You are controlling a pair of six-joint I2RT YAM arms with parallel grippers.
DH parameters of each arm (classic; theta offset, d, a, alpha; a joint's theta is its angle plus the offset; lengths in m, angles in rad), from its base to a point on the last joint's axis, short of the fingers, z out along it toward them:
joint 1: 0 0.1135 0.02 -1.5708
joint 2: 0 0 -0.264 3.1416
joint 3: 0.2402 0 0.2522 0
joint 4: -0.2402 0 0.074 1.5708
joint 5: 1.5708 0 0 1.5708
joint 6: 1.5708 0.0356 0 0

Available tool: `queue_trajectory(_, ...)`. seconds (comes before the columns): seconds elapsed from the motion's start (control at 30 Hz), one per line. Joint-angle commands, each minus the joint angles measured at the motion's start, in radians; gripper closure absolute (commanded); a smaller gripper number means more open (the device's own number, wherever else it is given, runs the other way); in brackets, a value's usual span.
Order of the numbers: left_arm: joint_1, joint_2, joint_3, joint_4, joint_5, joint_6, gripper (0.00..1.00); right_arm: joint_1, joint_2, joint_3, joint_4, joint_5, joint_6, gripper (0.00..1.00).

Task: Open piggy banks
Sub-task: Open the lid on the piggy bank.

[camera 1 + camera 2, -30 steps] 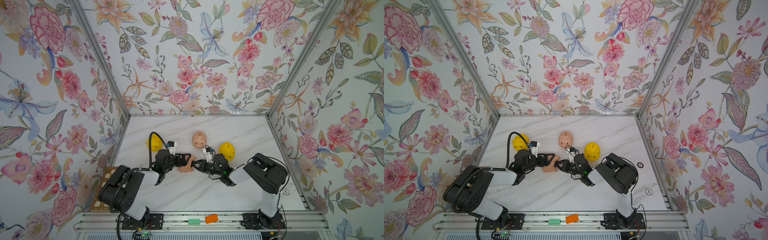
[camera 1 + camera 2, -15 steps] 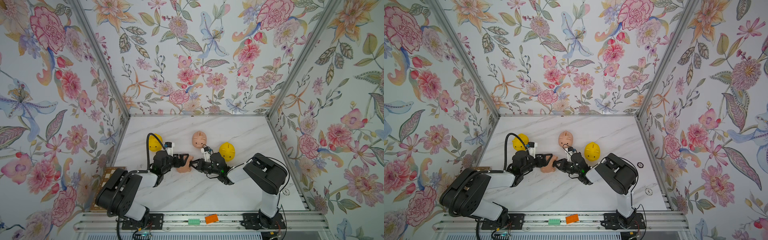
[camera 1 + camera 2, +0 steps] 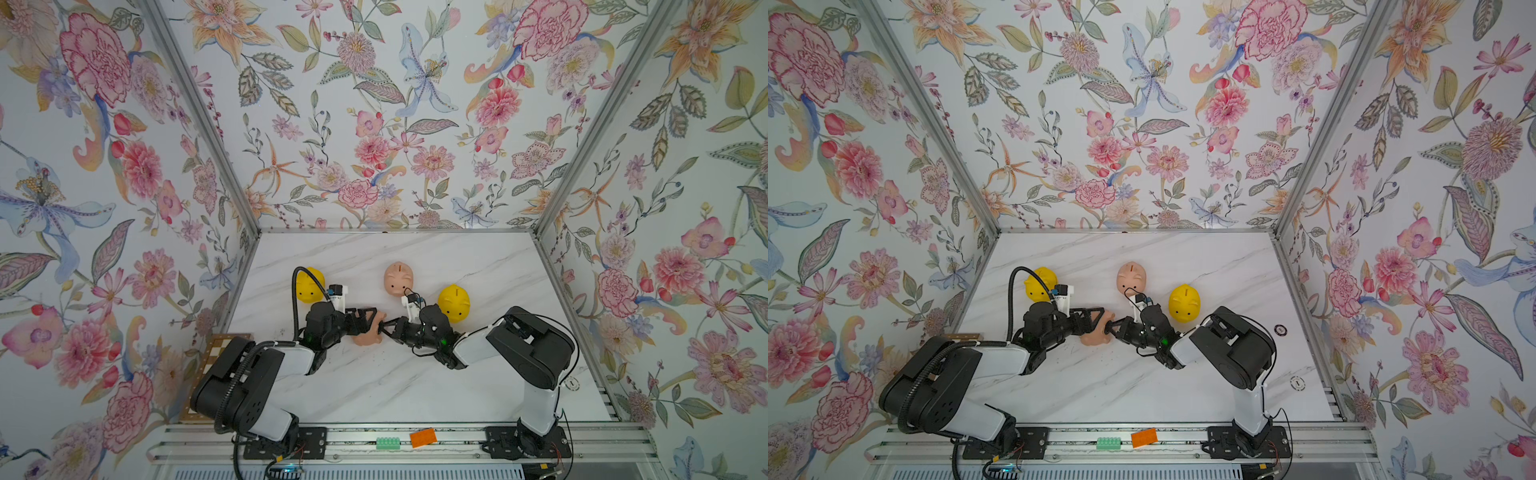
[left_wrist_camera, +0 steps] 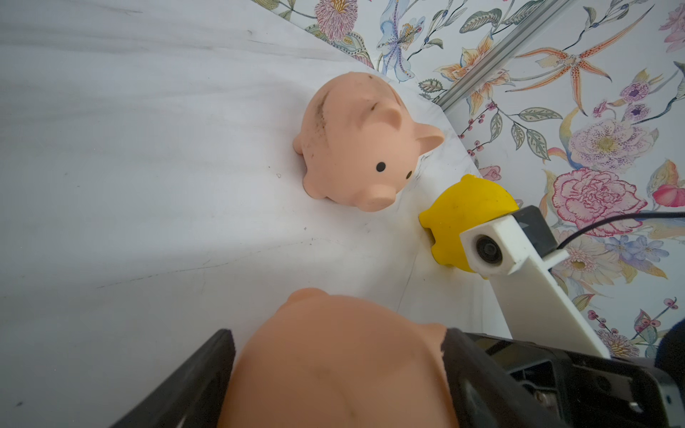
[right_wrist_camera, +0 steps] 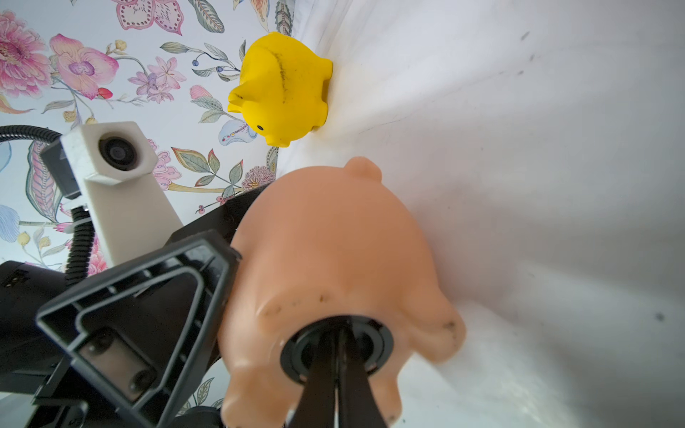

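Observation:
My left gripper (image 3: 371, 326) is shut on a peach-pink piggy bank (image 3: 368, 336) and holds it sideways just above the table. In the left wrist view its body (image 4: 341, 363) fills the space between both fingers. The pig's belly faces my right gripper (image 5: 337, 333), whose fingers are pinched together in the middle of the black plug (image 5: 296, 355). A second pink piggy bank (image 3: 399, 278) stands behind. One yellow piggy bank (image 3: 309, 284) is at the back left, and another yellow one (image 3: 454, 303) is beside my right wrist.
A chessboard (image 3: 220, 345) lies at the table's left edge. Two small round discs (image 3: 1281, 330) (image 3: 1296, 383) sit near the right wall. A green brick (image 3: 387, 442) and an orange brick (image 3: 423, 437) rest on the front rail. Floral walls close in three sides.
My right gripper's fingers have closed together inside the plug of the held pink pig. Both grippers and the pig have barely moved.

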Motion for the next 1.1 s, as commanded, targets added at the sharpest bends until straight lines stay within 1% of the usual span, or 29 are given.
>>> queue_trajectory(0.0, -0.02, 0.016, -0.028, -0.11, 0.102, -0.008, 0.11, 0.022, -0.009, 0.048, 0.071, 0.01, -0.019, 0.97)
queue_trajectory(0.13, -0.02, 0.019, -0.017, -0.134, 0.108, -0.008, 0.11, 0.027, 0.0, 0.044, 0.091, 0.01, -0.04, 1.0)
queue_trajectory(0.5, -0.019, 0.036, 0.024, -0.214, 0.133, -0.012, 0.11, 0.051, -0.008, 0.043, 0.054, 0.039, -0.141, 1.0)
queue_trajectory(0.67, -0.013, 0.044, 0.035, -0.221, 0.14, -0.019, 0.11, 0.055, -0.011, 0.041, 0.045, 0.045, -0.189, 1.0)
queue_trajectory(0.7, -0.01, 0.077, 0.039, -0.221, 0.146, -0.022, 0.11, 0.057, -0.012, 0.041, 0.044, 0.045, -0.202, 1.0)
queue_trajectory(0.83, -0.004, 0.113, 0.052, -0.213, 0.17, -0.031, 0.11, 0.063, -0.01, 0.042, 0.044, 0.045, -0.253, 1.0)
queue_trajectory(1.07, 0.001, 0.119, 0.059, -0.234, 0.167, -0.022, 0.11, 0.069, 0.01, 0.034, 0.071, 0.03, -0.322, 1.0)
